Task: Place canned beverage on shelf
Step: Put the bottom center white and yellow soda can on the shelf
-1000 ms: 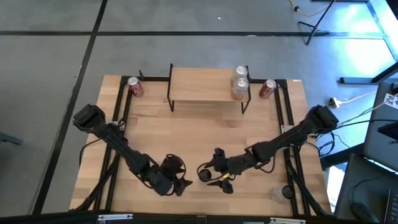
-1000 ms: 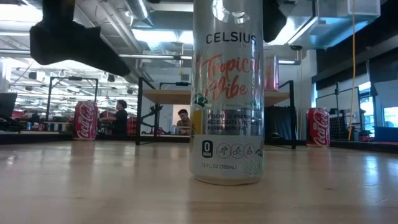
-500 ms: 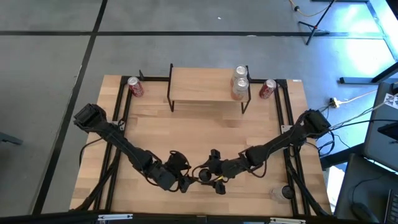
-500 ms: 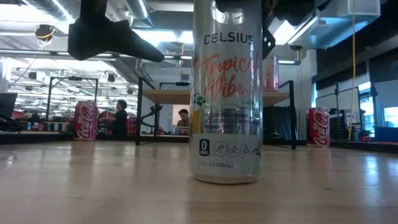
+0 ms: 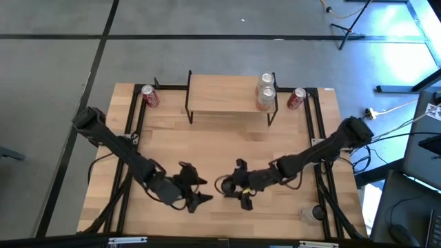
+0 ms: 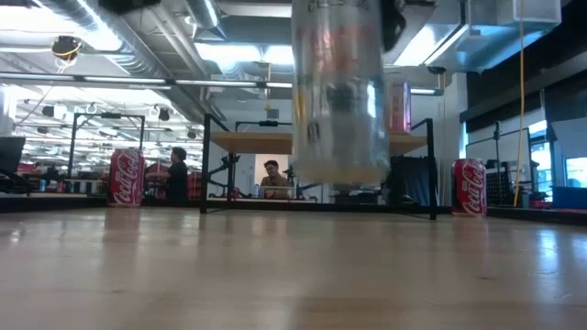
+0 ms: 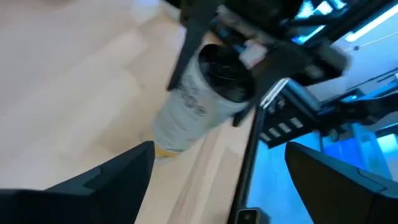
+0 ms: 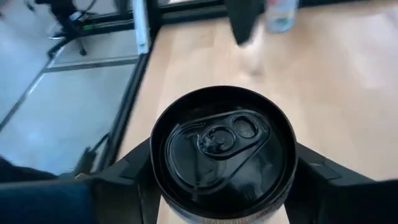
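A slim white beverage can [image 5: 224, 184] with a black top [image 8: 224, 155] hangs above the near middle of the table, and my right gripper [image 5: 233, 184] is shut on it. In the low view the can [image 6: 339, 101] is blurred and its base is clear of the tabletop. My left gripper [image 5: 195, 191] stands open just left of the can, touching nothing; its fingers [image 7: 93, 180] frame the can [image 7: 199, 102] from a distance. The shelf [image 5: 227, 93] stands on black legs at the far middle, with two cans [image 5: 265, 91] on its right end. My right gripper pinches the can between its two fingers [image 8: 127, 180], one on each side of the wall just below the top rim [image 8: 157, 171]. The fingers come slanting down from the table's right. The can is lifted clear of the table and hangs about upright.
One red cola can [image 5: 149, 96] stands on the table left of the shelf and another [image 5: 296, 98] right of it. A white can with a black top stands at the near right corner. Bare wood [image 5: 227, 141] lies between the grippers and the shelf.
My right gripper has taken hold of the white can and lifted it: the can stood on the table and now hangs clear of it. My left gripper, still open, came toward the can, then rose and drew back toward the table's left.
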### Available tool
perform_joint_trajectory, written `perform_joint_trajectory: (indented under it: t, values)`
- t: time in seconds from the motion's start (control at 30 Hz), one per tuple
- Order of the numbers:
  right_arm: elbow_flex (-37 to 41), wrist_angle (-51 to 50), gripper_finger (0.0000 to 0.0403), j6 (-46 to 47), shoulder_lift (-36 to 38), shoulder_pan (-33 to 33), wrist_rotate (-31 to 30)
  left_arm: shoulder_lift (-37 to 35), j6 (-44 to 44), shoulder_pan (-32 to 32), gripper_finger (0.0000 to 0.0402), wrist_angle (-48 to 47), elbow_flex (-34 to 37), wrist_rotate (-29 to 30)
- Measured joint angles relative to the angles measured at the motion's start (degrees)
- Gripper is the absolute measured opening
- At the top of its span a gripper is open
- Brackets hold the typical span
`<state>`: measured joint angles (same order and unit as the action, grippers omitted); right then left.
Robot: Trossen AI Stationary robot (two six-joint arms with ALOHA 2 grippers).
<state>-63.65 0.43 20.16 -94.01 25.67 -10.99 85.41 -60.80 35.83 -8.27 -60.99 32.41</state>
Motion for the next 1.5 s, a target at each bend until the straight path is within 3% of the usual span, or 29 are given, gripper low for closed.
perform_joint_trajectory:
  t: [0.37,0.53,0.7,0.97,1.2,1.37,1.5]
  values:
    - [-15.49,-20.48,0.0222,-9.01,3.90,-9.54,1.58,-18.87,16.97,-3.54,0.0357,-11.05,-0.04,-3.44]
    - [-24.54,-26.70,0.0222,-11.74,3.91,-16.26,1.59,-24.96,23.54,-9.36,0.0357,-16.55,-0.04,-4.00]
    - [-30.52,-30.70,0.0222,-13.17,3.91,-25.38,6.41,-29.04,33.37,-16.72,0.0357,-18.92,-0.04,-8.10]
    - [-32.28,-31.61,0.0222,-17.67,3.91,-42.46,14.87,-31.25,38.64,-25.69,0.0357,-24.12,-0.04,-4.90]
    - [-32.30,-31.23,0.0222,-24.63,3.81,-55.81,22.43,-30.52,38.89,-28.59,0.0357,-24.84,-0.04,-3.76]
    - [-32.35,-33.84,0.0222,-28.17,1.64,-62.02,32.93,-30.04,37.46,-29.96,0.0357,-23.89,-0.04,-1.43]
    - [-32.34,-36.53,0.0222,-33.13,0.56,-63.49,35.15,-29.80,37.31,-30.94,0.0357,-22.78,-0.04,-1.40]
